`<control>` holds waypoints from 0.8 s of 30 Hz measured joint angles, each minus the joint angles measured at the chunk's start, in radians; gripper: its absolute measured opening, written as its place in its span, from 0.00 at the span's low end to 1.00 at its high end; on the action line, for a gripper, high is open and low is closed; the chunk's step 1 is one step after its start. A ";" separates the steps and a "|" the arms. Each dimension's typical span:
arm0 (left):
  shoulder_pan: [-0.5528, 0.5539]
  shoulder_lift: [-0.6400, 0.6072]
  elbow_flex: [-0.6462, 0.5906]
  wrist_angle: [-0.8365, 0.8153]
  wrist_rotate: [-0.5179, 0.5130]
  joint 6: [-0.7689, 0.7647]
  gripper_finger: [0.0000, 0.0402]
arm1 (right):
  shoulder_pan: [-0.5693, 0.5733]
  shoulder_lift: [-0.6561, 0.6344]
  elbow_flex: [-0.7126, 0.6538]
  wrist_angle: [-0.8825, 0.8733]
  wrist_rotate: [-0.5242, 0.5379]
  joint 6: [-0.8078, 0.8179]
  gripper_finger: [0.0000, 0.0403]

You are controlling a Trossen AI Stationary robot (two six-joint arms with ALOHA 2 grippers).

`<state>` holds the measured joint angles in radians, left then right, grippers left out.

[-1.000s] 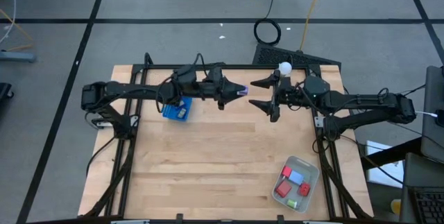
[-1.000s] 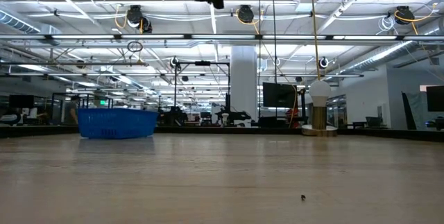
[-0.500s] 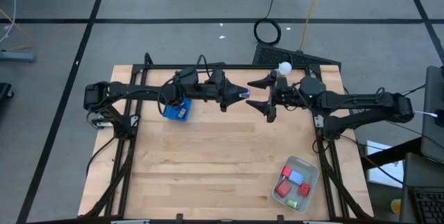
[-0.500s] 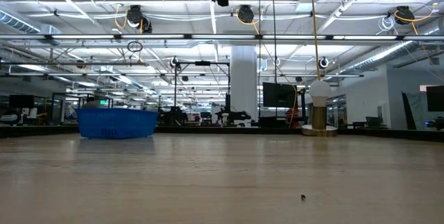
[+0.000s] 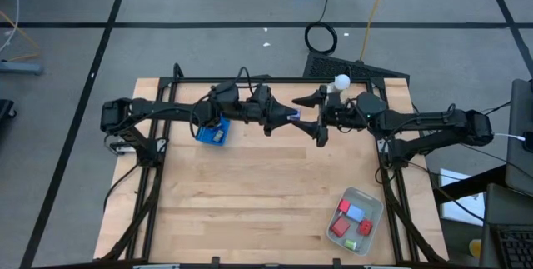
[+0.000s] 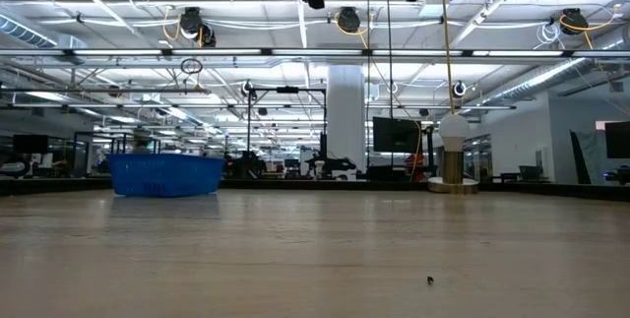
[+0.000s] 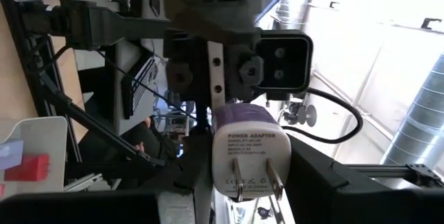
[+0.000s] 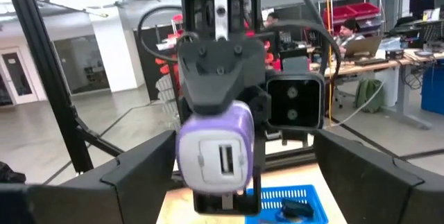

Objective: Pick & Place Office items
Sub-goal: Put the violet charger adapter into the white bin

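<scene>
Purple-white plug adapter [image 5: 292, 116] pinched in left hand [image 5: 287, 117], between spread fingers of right hand [image 5: 310, 114]

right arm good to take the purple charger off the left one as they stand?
Probably yes. The left gripper holds the purple charger out in mid-air toward the right gripper, whose jaws stand wide open and face it, with the charger already between them.

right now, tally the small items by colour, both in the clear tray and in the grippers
red blocks, in the tray: 3
blue piece, in the tray: 1
green piece, in the tray: 1
purple-and-white plug adapter, held by the left gripper: 1
total: 6
</scene>
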<state>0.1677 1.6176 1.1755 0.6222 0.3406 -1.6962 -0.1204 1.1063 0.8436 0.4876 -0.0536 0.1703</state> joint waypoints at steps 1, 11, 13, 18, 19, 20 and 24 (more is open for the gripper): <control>0.000 0.000 0.000 0.000 0.000 0.000 0.34 | 0.000 0.000 0.000 0.006 0.000 0.000 0.83; 0.001 0.000 0.000 -0.014 0.000 0.009 0.34 | 0.000 0.000 0.000 0.017 0.000 0.000 0.80; 0.001 0.000 0.000 -0.015 0.000 0.009 0.34 | 0.000 0.000 0.000 0.017 0.000 -0.001 0.78; 0.002 0.000 0.000 -0.014 -0.001 0.012 0.34 | 0.000 0.000 0.000 0.017 0.000 -0.002 0.72; 0.002 0.000 0.000 -0.014 -0.001 0.012 0.34 | 0.000 0.000 0.000 0.017 0.000 -0.002 0.71; 0.002 0.000 0.000 -0.014 -0.001 0.012 0.34 | 0.000 0.000 0.000 0.017 0.000 -0.003 0.70; 0.002 0.000 0.000 -0.014 -0.016 0.012 0.34 | 0.000 0.000 0.000 0.017 0.000 -0.003 0.67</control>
<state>0.1696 1.6176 1.1755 0.6083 0.3249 -1.6838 -0.1206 1.1061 0.8436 0.5043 -0.0534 0.1673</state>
